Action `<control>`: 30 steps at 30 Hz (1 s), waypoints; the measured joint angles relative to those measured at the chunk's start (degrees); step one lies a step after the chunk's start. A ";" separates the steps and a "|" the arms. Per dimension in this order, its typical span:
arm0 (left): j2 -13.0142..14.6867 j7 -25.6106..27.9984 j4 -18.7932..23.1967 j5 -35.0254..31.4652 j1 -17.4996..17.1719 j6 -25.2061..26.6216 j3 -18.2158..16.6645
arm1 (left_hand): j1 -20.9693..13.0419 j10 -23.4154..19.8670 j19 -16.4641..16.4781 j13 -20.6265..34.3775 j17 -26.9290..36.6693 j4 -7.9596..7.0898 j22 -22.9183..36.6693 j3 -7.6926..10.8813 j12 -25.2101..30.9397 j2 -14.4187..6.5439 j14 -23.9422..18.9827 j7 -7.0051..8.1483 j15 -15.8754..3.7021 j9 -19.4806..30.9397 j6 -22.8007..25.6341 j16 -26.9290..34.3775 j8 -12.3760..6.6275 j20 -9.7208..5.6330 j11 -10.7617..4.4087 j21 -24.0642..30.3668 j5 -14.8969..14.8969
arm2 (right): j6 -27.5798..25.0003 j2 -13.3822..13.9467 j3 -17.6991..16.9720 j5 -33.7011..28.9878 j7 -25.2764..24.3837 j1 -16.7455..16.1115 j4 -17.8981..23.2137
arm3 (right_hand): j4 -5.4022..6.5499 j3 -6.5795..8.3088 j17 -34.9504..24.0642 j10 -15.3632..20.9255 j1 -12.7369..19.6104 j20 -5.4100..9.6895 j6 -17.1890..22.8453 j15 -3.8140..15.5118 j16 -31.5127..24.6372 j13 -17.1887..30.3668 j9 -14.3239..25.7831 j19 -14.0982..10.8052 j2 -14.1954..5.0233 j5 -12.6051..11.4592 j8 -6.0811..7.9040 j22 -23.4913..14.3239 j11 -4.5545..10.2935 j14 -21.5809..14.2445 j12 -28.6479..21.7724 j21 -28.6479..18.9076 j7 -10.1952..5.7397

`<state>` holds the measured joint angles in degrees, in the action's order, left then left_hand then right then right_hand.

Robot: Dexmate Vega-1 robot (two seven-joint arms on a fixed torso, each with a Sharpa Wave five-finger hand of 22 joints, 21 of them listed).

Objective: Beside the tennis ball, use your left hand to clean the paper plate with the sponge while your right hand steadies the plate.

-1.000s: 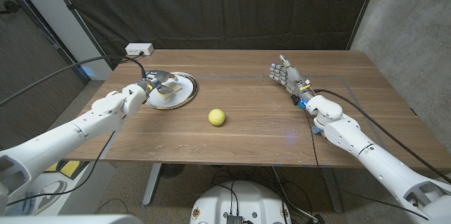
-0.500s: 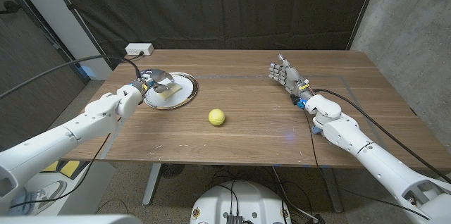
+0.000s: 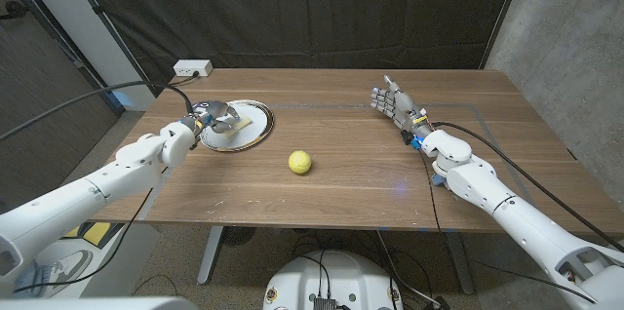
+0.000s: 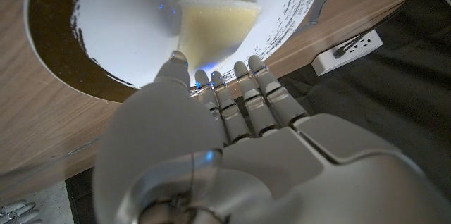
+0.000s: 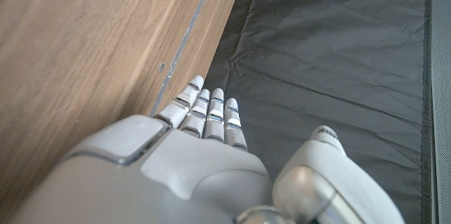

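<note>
The round white paper plate (image 3: 237, 124) sits at the far left of the brown wooden table (image 3: 341, 169), with the pale yellow rectangular sponge (image 4: 211, 25) lying inside it. The yellow-green tennis ball (image 3: 299, 162) rests near the plate, toward the table's middle, not touching it.

The left hand (image 3: 209, 119) hovers at the plate's near-left rim, fingers (image 4: 243, 94) bent and close together, reaching toward the sponge; it holds nothing, and the wrist view shows the fingertips short of the sponge.

The right hand (image 3: 394, 104) is well apart from the plate, on the far right side of the table, open with fingers straight, gripping nothing.

Judgement: the step in hand is the approach to the sponge; cleaning has not begun. The next move calls for the left hand to close on the sponge, and for the right hand to stay where it is.
</note>
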<state>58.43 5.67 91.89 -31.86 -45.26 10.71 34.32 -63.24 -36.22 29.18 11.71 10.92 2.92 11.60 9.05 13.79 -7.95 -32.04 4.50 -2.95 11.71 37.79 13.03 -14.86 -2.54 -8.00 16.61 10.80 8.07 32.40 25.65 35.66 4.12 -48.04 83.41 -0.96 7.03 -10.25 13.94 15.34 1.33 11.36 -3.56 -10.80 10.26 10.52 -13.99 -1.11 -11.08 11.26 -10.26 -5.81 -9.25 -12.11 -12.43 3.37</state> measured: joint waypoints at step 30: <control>0.05 0.19 -0.65 3.12 -0.80 0.96 -0.03 | 0.24 -1.02 0.40 0.02 0.00 0.00 -0.02 -0.01 -0.07 0.25 -0.72 0.00 -0.12 -0.25 1.22 -0.39 -0.42 -0.21 0.41 0.39 0.01 | 1.08 0.05 0.48 -0.86 0.94 0.06 -0.60 | -0.32 0.33 0.00 1.33 0.38 0.54 1.63 0.80 0.00 0.00 0.00 -0.54 -0.38 0.00 0.00 0.00 1.36 -0.80 0.00 0.34 -0.97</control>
<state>58.48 5.86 91.24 -28.74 -46.05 11.66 34.29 -63.00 -37.24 29.57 11.73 10.92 2.92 11.59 9.04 13.72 -7.70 -32.75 4.49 -3.07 11.46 39.01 12.64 -15.28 -2.75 -7.59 17.01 10.81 9.15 32.45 26.12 34.80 5.06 -47.98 82.81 -1.28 7.37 -10.25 15.27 15.73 1.86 12.98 -2.76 -10.80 10.26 10.52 -14.53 -1.49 -11.08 11.26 -10.26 -4.45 -10.05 -12.11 -12.09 2.40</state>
